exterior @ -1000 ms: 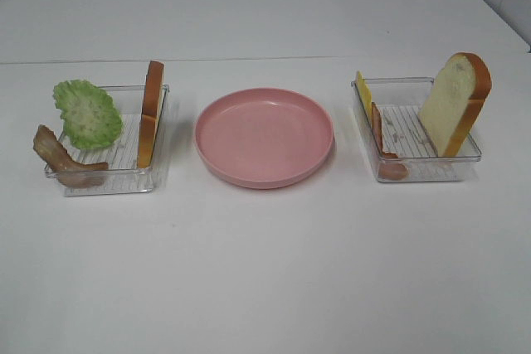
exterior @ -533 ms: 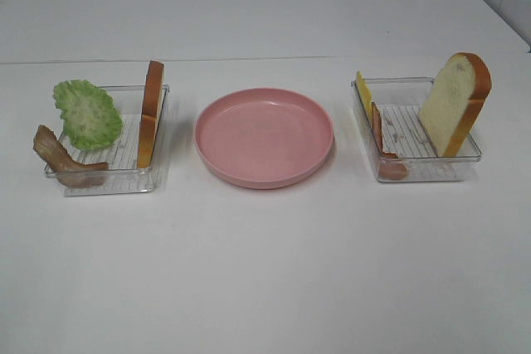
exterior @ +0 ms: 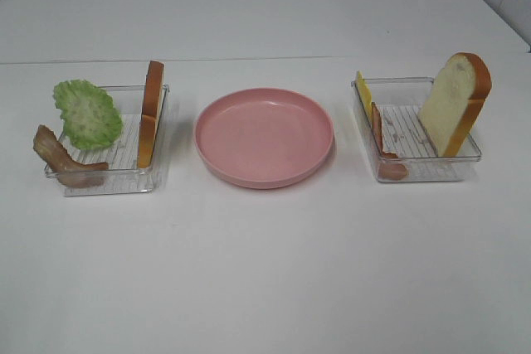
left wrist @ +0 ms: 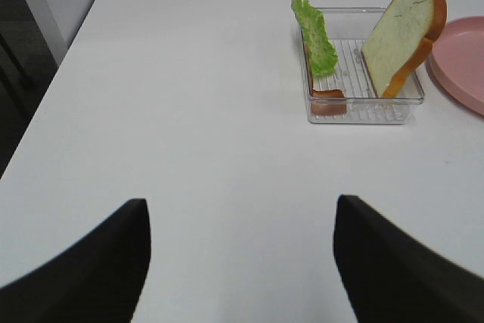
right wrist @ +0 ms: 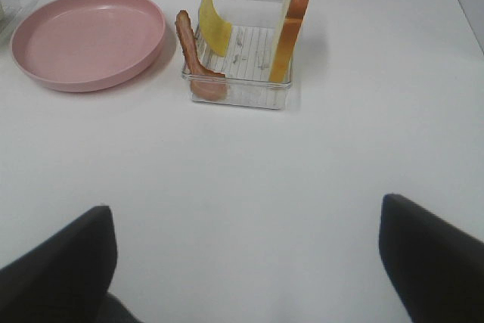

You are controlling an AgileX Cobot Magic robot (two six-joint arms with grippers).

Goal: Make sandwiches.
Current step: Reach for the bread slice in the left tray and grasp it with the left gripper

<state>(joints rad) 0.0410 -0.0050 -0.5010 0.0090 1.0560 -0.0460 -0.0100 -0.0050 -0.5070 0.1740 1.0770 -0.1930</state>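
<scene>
The sandwiches' parts stand apart in two clear trays. The left tray holds green lettuce, a bacon strip and an upright bread slice. In the right tray are yellow cheese, bacon and a leaning bread slice. Neither gripper shows in the high view. My left gripper is open over bare table, well short of its tray. My right gripper is open too, short of its tray.
A pink round plate sits between the trays with nothing on it. The white table's left edge runs beside the left gripper, with dark floor beyond it. A seam crosses the table behind the trays.
</scene>
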